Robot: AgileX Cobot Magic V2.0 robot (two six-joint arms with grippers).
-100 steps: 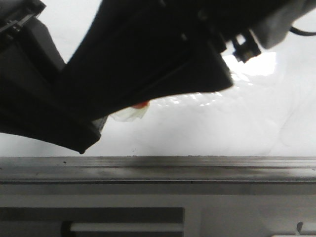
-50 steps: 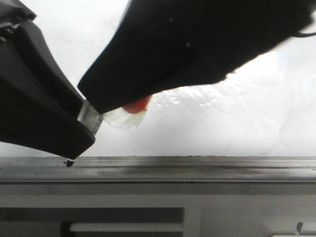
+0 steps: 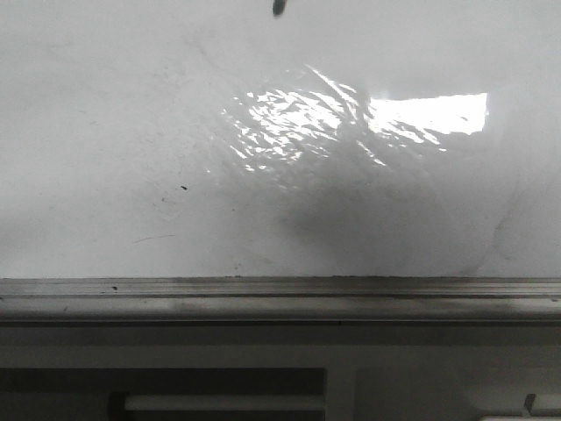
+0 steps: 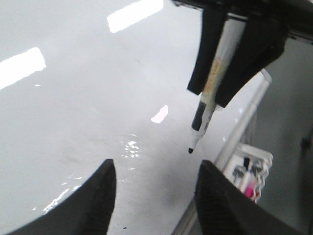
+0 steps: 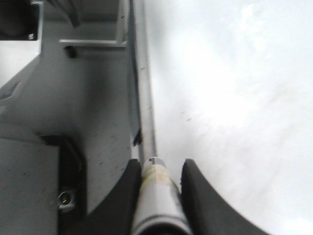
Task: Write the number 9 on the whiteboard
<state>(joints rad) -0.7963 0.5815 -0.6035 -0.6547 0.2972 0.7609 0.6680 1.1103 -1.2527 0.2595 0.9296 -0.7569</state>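
The front camera is sitting low and close, looking forward across the whiteboard (image 3: pixel 131 132) with its metal edge rail (image 3: pixel 280 294) running across the foreground. The left wrist camera is looking down over the left gripper (image 4: pixel 154 196) at the same board, catching the right gripper (image 4: pixel 230 93) holding a marker (image 4: pixel 208 105). The right wrist camera is looking along that marker toward the rail, board beside it.

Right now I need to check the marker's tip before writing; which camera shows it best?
The left wrist view: the marker, clamped in the right gripper, hangs tip-down above the whiteboard. The right wrist view shows only its barrel; the front view, just its tip.
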